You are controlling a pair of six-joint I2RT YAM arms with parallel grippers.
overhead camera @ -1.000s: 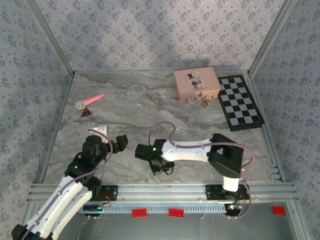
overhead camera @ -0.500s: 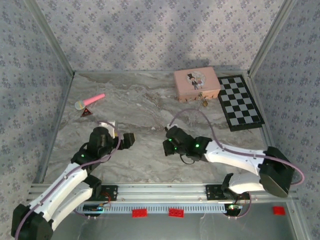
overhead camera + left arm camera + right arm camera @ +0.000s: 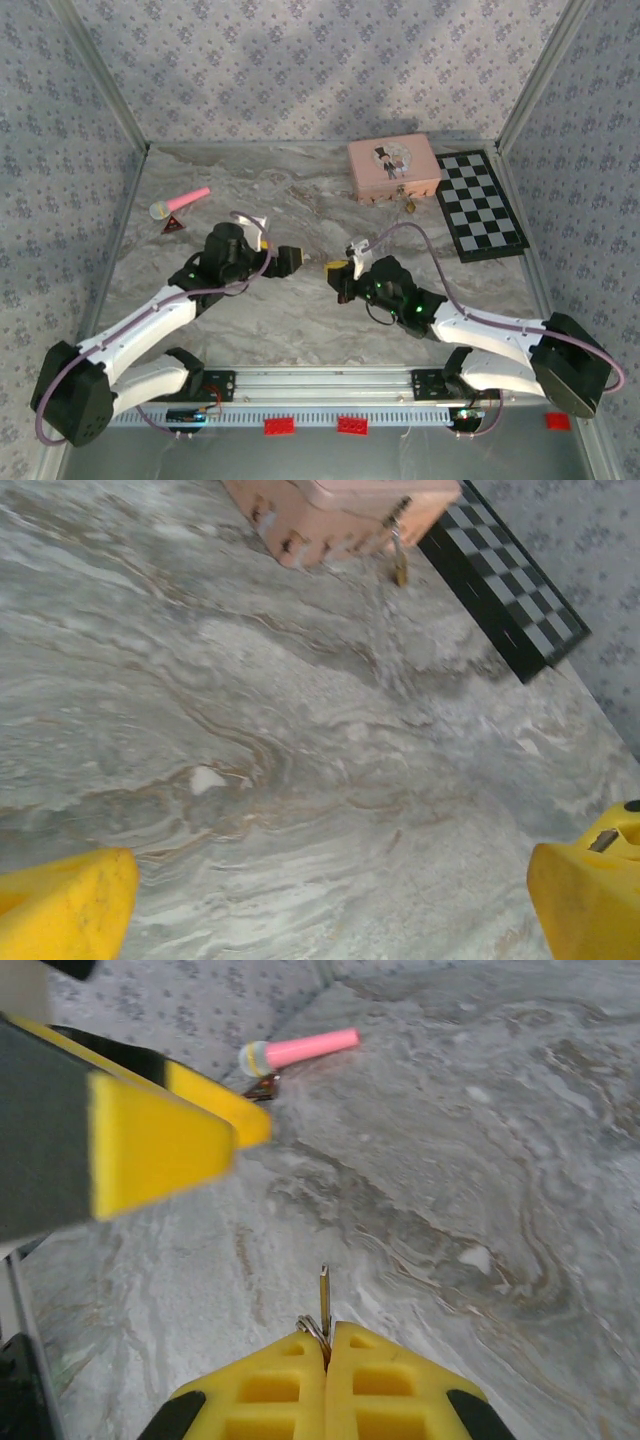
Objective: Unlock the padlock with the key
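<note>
The tiny brass padlock hangs at the front of the pink tin box; the left wrist view has the padlock far ahead under the box. My right gripper is shut on the key, whose thin blade sticks out past the closed yellow tips together with a small ring. My left gripper is open, its yellow fingers wide apart over bare tabletop. The two grippers face each other mid-table, a short gap between them, well short of the padlock.
A black-and-white checkerboard lies right of the pink box. A pink toy microphone and a small red triangular piece lie at the far left. Patterned walls enclose the marble tabletop.
Both arms have reached forward toward the table's middle. The right gripper swung up from the near edge with the key; the left gripper moved right and away to face it.
</note>
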